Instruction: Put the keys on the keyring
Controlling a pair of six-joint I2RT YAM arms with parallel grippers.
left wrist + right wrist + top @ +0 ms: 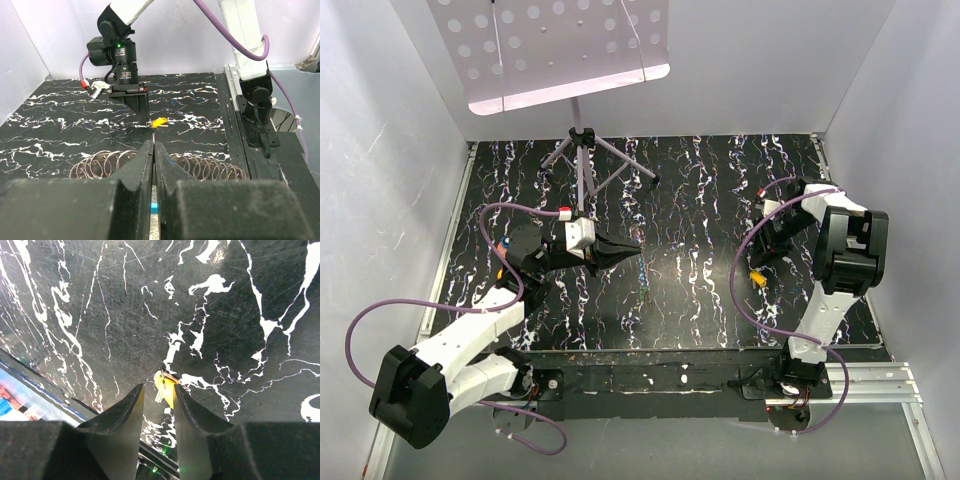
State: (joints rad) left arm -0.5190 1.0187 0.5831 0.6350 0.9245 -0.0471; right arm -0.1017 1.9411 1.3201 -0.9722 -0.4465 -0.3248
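The keyring [102,161] is a long coil of thin wire loops held up above the black marbled mat [700,200]. It shows on both sides of my left gripper [153,145] [636,251]. That gripper is shut, with one thin wire loop sticking out at its tips and a bit of bright blue deep between its jaws. The yellow key [166,387] [758,281] [159,121] lies flat on the mat at the right. My right gripper [159,386] [757,272] stands over it, jaws partly open. The key is against the right finger, with a gap to the left one.
A tripod stand [582,150] with a perforated white panel stands at the back centre. White walls close in the left, back and right sides. A black base strip [650,372] and an aluminium rail [880,385] run along the near edge.
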